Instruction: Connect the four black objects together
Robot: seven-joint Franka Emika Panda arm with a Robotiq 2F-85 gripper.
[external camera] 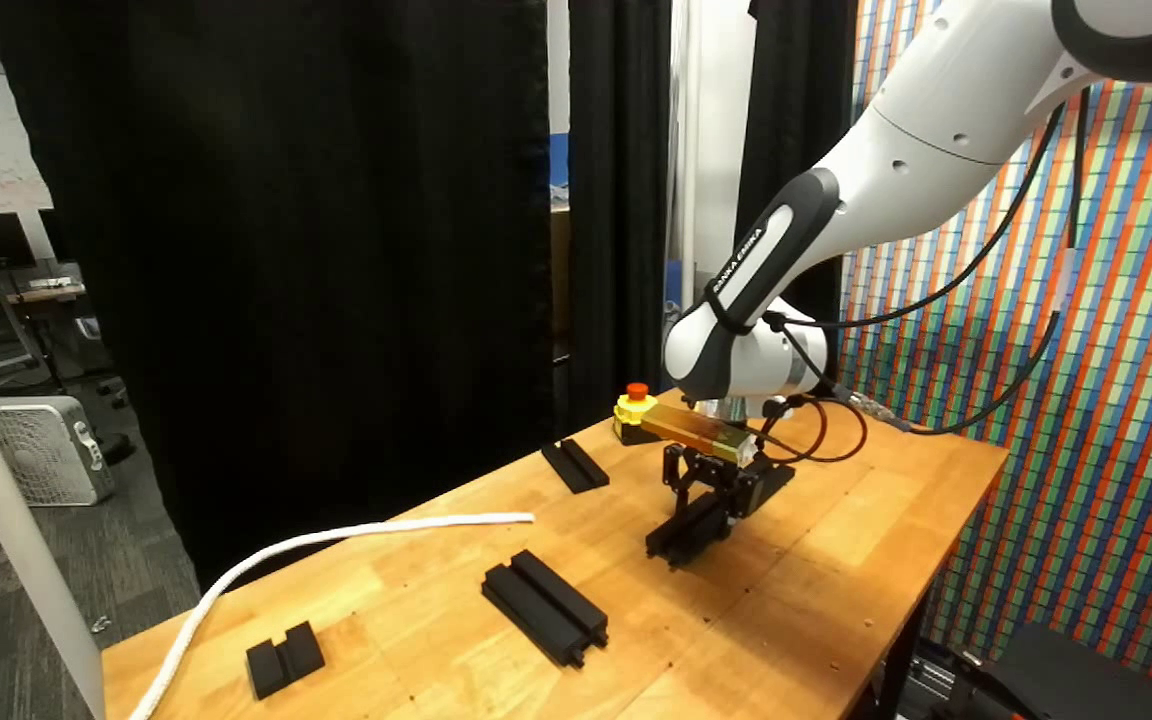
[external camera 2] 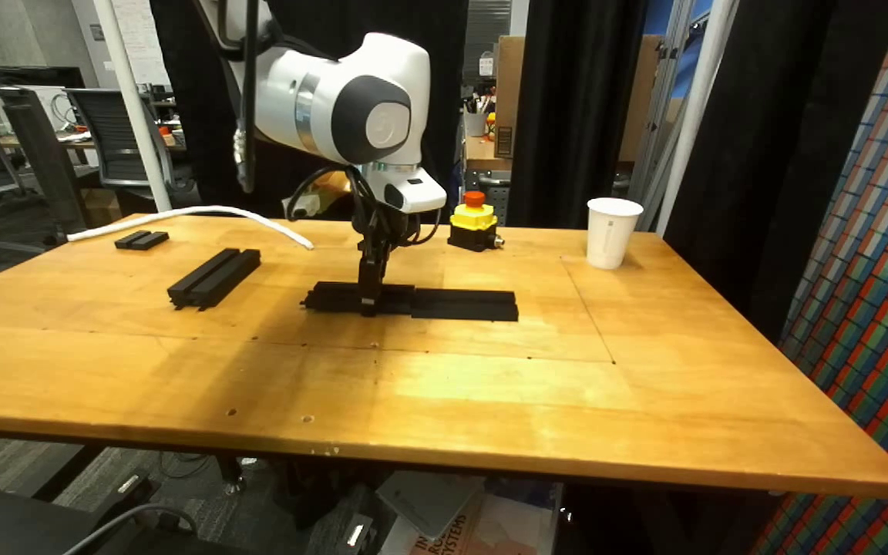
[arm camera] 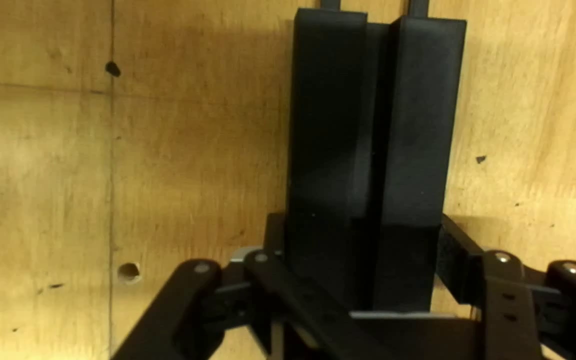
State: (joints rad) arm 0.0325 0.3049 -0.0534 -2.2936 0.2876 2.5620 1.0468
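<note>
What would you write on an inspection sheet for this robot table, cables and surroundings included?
Surface: wooden table, dotted with small holes.
Job's things: held bar, end to end with second bar, full joining unclear; third bar lying apart; fourth uncertain.
Clutter: short slab and short block, both black, perhaps job pieces; white cord; paper cup; yellow button box, red on top.
Gripper: closed on the held bar.
Cables: black cables looping beside the arm.
Surroundings: black curtains, colourful wall, office chair.

White arm (external camera: 946, 140), dark-grey joint cap (external camera 2: 349, 119), "EMIKA" lettering (external camera: 748, 250), black cables (external camera: 982, 258); black hand (arm camera: 365, 247), shiny screws (arm camera: 503, 257).
</note>
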